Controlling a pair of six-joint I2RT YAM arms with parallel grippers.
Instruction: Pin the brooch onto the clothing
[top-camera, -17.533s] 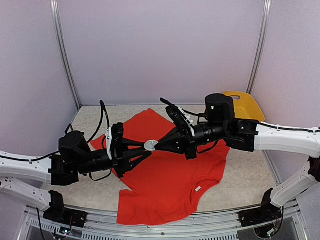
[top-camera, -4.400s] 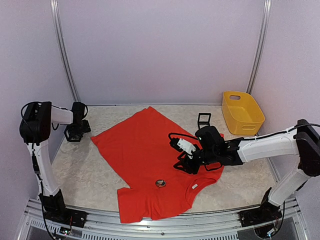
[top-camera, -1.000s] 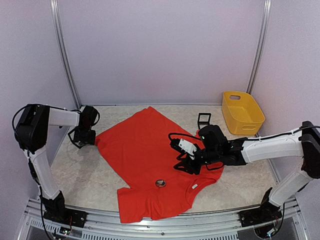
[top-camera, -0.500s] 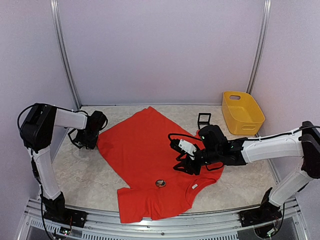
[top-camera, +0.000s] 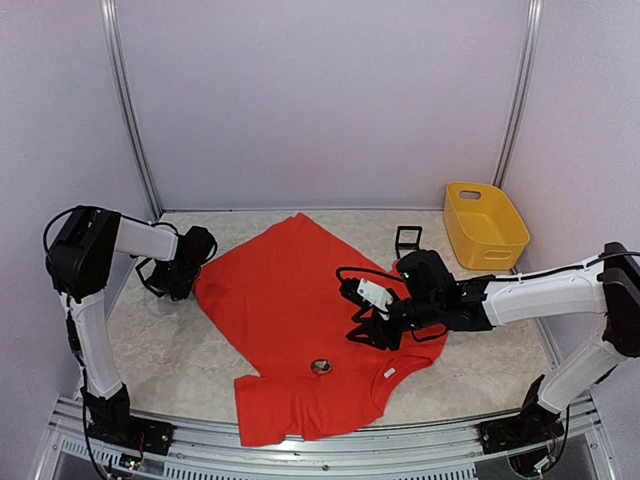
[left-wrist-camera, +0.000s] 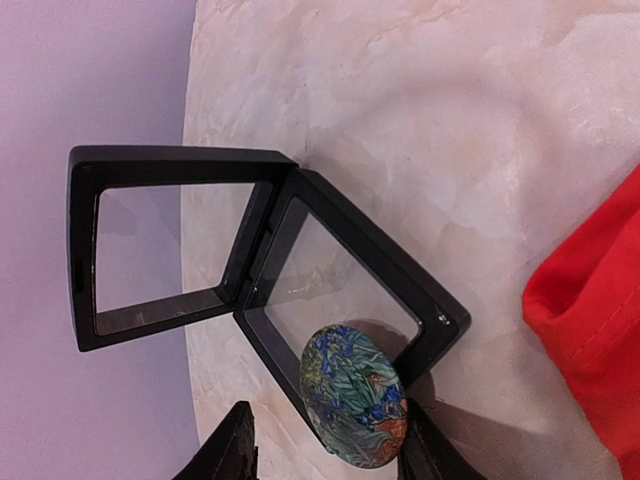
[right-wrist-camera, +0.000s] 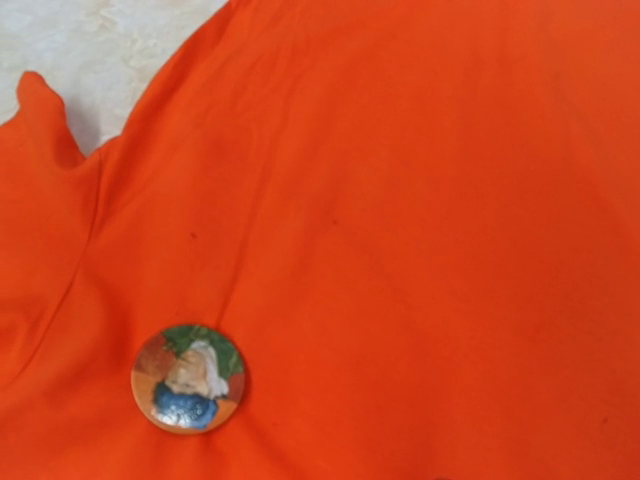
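Observation:
The red T-shirt (top-camera: 290, 290) lies spread flat, with its white label (top-camera: 390, 372) near the front. A round brooch (top-camera: 321, 367) with a red, green and blue picture sits on it and also shows in the right wrist view (right-wrist-camera: 189, 379). My right gripper (top-camera: 372, 332) hovers over the shirt (right-wrist-camera: 420, 150), fingers spread and empty. My left gripper (top-camera: 178, 280) is at the shirt's left edge (left-wrist-camera: 600, 300). In its wrist view the gripper (left-wrist-camera: 328, 452) has its fingers open around a second brooch (left-wrist-camera: 352, 395), blue-green and floral, leaning on an open black display case (left-wrist-camera: 180, 158).
A yellow basket (top-camera: 485, 225) stands at the back right. A small black frame case (top-camera: 407, 240) stands behind the shirt. Grey walls and metal posts close in the table on three sides.
My left gripper has moved left from the middle of the table to the shirt's left hem corner. The right gripper has moved lower, and the brooch now lies on the shirt.

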